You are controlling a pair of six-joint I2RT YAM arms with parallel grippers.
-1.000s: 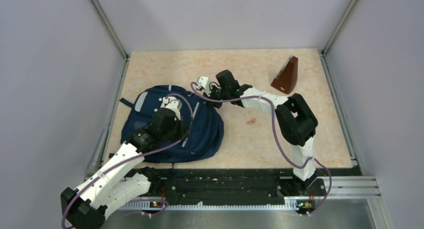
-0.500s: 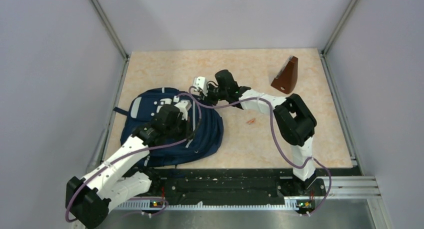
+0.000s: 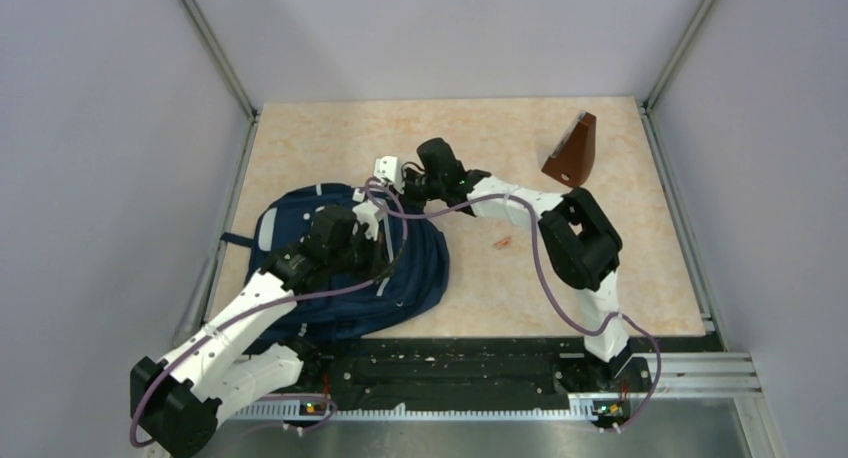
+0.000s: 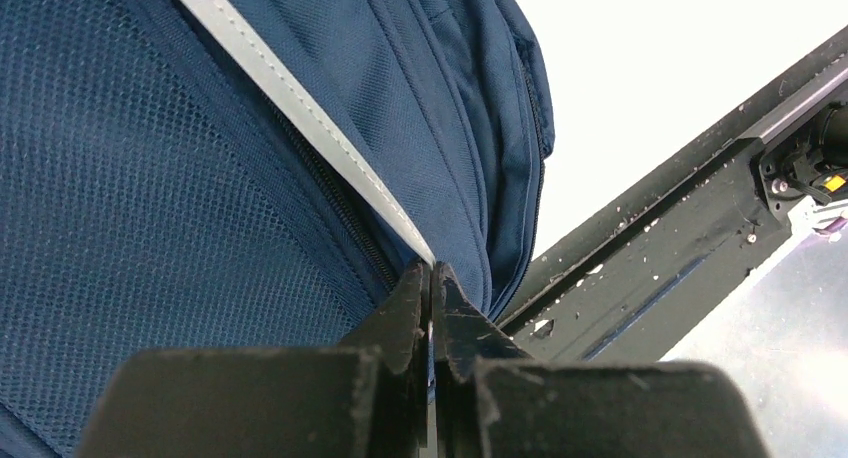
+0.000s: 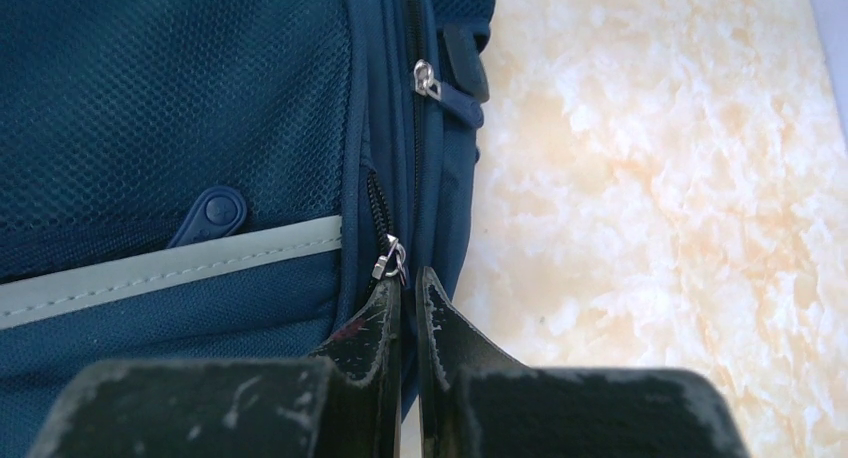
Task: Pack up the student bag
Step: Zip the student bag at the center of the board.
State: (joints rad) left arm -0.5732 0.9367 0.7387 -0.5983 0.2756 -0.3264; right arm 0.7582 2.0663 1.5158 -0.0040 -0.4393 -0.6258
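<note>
The student bag [image 4: 470, 128] fills the left and middle of the view, navy fabric with a mesh panel [image 4: 130, 228] at the left. A grey-white trim stripe [image 4: 300, 108] runs diagonally down to the black fingers [image 4: 400, 318], which are pressed together with their tips against its lower end. A zipper [image 4: 345, 213] runs beside the stripe. To the right lie the pale desk [image 4: 650, 68] and a speckled black rail [image 4: 650, 248].

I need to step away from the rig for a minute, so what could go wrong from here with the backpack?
1. The right gripper appears to pinch only a small metal zipper pull. Such a thin hold may slip off under tension.
2. The left gripper is shut on the student bag only at its grey trim stripe, so the bag may drag across the table instead of the zipper moving.
</note>
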